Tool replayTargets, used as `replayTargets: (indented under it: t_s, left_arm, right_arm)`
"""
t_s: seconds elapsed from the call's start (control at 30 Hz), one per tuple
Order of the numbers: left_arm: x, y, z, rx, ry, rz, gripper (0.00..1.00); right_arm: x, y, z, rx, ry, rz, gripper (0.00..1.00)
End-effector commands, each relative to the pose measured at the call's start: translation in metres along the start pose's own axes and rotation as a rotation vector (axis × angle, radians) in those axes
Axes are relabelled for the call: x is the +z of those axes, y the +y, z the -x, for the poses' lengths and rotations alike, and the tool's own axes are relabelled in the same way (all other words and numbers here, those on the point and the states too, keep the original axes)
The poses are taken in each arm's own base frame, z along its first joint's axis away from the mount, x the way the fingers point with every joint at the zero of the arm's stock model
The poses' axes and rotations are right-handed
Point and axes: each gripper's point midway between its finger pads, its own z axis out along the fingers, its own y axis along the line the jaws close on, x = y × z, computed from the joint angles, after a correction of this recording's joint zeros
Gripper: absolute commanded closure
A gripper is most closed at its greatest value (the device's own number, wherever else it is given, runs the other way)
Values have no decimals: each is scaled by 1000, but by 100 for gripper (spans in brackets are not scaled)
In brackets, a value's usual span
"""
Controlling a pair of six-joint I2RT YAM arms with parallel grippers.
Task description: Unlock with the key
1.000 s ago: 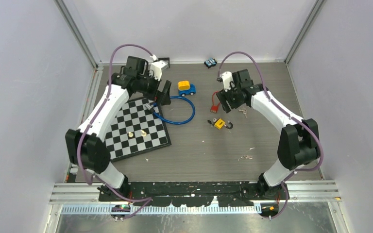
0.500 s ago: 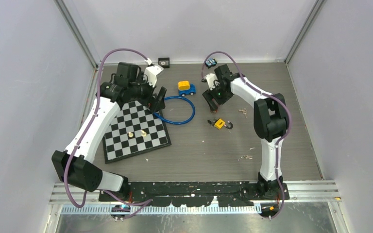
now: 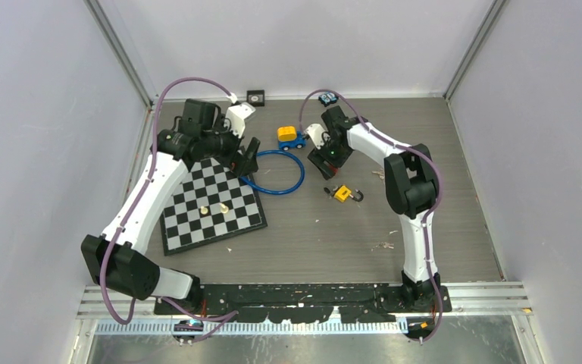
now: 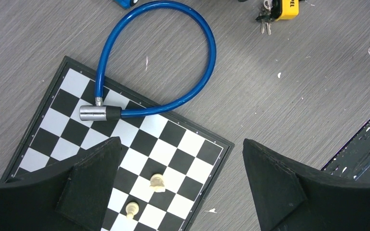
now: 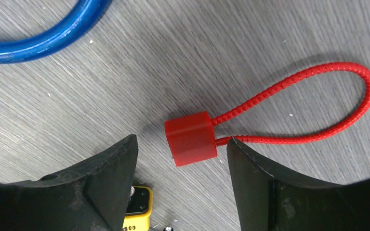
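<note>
A yellow padlock with an open shackle lies on the table centre, a small bunch of keys at its side; it also shows in the left wrist view and the right wrist view. A loose pair of keys lies to its right. My right gripper is open, low over a red cable lock, its block between the fingertips. My left gripper is open and empty above the chessboard corner. A blue cable lock lies partly on the board.
The chessboard carries two pale pieces. A yellow-and-blue toy car stands behind the blue cable lock. A small toy car and a black square sit at the back wall. Scraps lie front right.
My right arm has swung left and settled over the red cable lock. My left arm drew back slightly towards the left a second ago and has since all but stopped.
</note>
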Motion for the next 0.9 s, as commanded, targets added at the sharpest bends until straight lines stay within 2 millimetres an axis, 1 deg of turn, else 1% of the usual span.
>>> replayTargets:
  t_s: [0.0,0.13,0.2,0.23,0.3,0.33,0.43,0.53,0.6,0.67,0.73,0.83,0.87]
  left_arm:
    - [-10,-5,10,28,-58,-3,0]
    - [-11,-6,9,34,-64,0,0]
    - [-12,-6,9,34,-64,2,0]
    - [-12,-6,10,35,-66,3,0]
    - [-13,-7,10,35,-70,1,0]
    - [-13,-7,10,34,-71,-3,0]
    - [-14,-8,10,33,-78,-4,0]
    - [-15,-7,9,33,-82,8,0]
    - [-17,-6,10,31,-87,20,0]
    - [-18,-3,11,27,-94,38,0]
    - [-19,4,11,10,-99,67,0]
    - [-23,21,11,-36,-104,134,0]
    - [-26,30,11,-65,-108,161,0]
  right_arm:
    - [0,1,9,-49,0,8,31]
    - [1,7,1,-46,22,29,40]
    - [-3,10,-3,-46,28,37,47]
    - [-5,12,-5,-47,33,40,53]
    - [-11,13,-6,-48,40,41,69]
    - [-15,15,-6,-50,39,42,75]
    - [-29,17,3,-53,8,30,86]
    - [-48,21,19,-51,-53,6,93]
    - [-64,25,30,-52,-102,-9,96]
    - [-77,34,38,-57,-137,-8,97]
    - [-89,48,43,-74,-161,-3,97]
    - [-99,80,41,-122,-167,17,98]
    - [-101,91,38,-136,-167,26,98]
